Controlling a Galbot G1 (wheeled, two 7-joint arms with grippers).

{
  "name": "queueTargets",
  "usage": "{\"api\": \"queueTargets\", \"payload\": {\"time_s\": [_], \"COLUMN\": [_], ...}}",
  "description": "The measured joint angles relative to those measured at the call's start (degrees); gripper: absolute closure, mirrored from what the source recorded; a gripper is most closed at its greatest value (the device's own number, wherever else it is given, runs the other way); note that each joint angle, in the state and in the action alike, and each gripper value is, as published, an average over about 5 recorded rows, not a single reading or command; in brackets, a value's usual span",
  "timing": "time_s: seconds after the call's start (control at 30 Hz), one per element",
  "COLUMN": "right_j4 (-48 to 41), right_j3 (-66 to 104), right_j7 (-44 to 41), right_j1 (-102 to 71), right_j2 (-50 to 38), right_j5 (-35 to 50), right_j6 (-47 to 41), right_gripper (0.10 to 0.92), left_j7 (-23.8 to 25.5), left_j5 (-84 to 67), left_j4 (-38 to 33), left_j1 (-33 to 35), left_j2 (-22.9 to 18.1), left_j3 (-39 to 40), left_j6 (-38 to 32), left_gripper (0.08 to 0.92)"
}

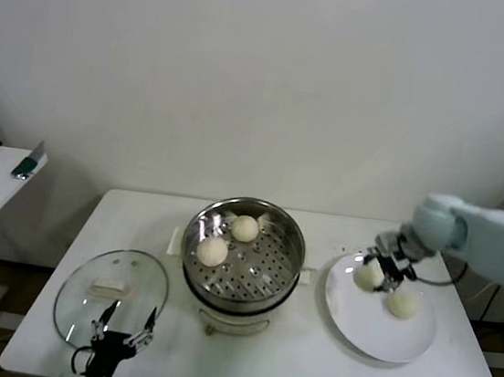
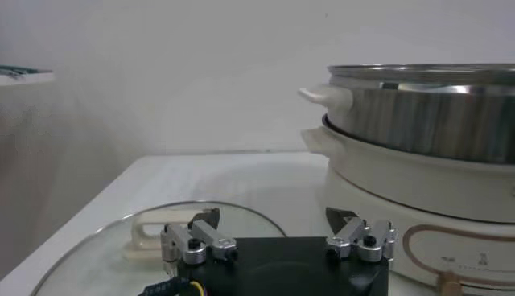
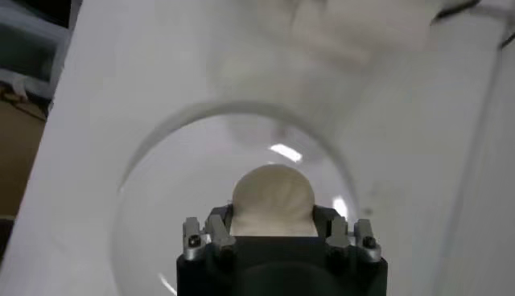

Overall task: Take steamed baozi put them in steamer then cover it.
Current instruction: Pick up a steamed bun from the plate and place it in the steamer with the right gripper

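Gripping one steamed baozi [image 1: 368,276] between closed fingers, right gripper [image 1: 378,270] over the far-left part of the white plate [image 1: 379,337], bun pinched between the jaws in the right wrist view [image 3: 272,201], second bun [image 1: 401,304] lying just beside it on the plate. Sitting in the steamer [image 1: 243,247] at table centre, two more buns [image 1: 244,229] [image 1: 212,251] on the perforated bottom. Parked with fingers wide apart at the near edge of the table [image 1: 303,370], left gripper [image 1: 122,329] at the near rim of the cover [image 1: 112,295], which lies flat left of the steamer.
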Motion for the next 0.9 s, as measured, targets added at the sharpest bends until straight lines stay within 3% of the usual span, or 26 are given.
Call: {"api": "queueTargets", "payload": {"time_s": [0.37, 0.9], "right_j4": [8.0, 11.0], "right_j3": [2.4, 2.4], "right_j7": [-2.1, 1.5], "right_j1": [12.5, 2.8], "right_j2": [14.8, 28.7], "right_j5": [1.0, -8.8], "right_j6": [9.5, 9.7], "right_gripper": [0.355, 0.355], "left_j7": [-0.3, -0.8], "left_j5": [-0.1, -1.0], "left_j4": [-0.6, -0.8], "left_j1": [0.8, 1.4], "left_j2": [0.3, -0.1], "left_j3": [-0.6, -1.4], "left_j6": [-0.1, -0.6], "left_gripper": [0.177, 0.177]}}
